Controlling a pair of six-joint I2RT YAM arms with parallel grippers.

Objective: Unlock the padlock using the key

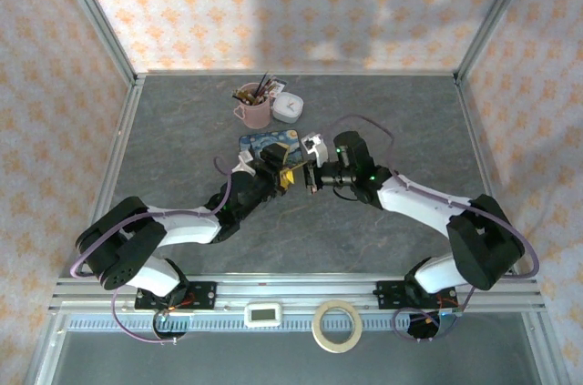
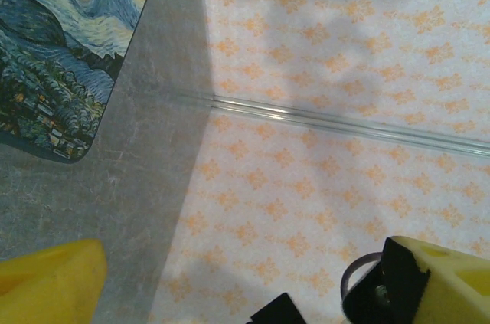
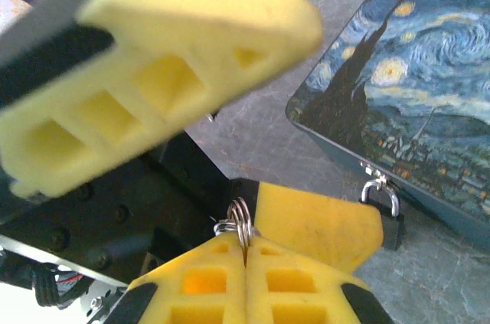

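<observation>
Two yellow fingers of the right gripper (image 3: pixel 245 263) are squeezed tight on one key ring (image 3: pixel 243 220). One small padlock (image 3: pixel 387 217) hangs on the one blue tin (image 3: pixel 429 109), just to their right. Left gripper (image 2: pixel 241 282) has its two fingers wide apart.

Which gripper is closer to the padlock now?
Left, it seems. One finger of the open left gripper sits just beside the padlock; the right gripper, shut on the key ring, is farther back.
</observation>
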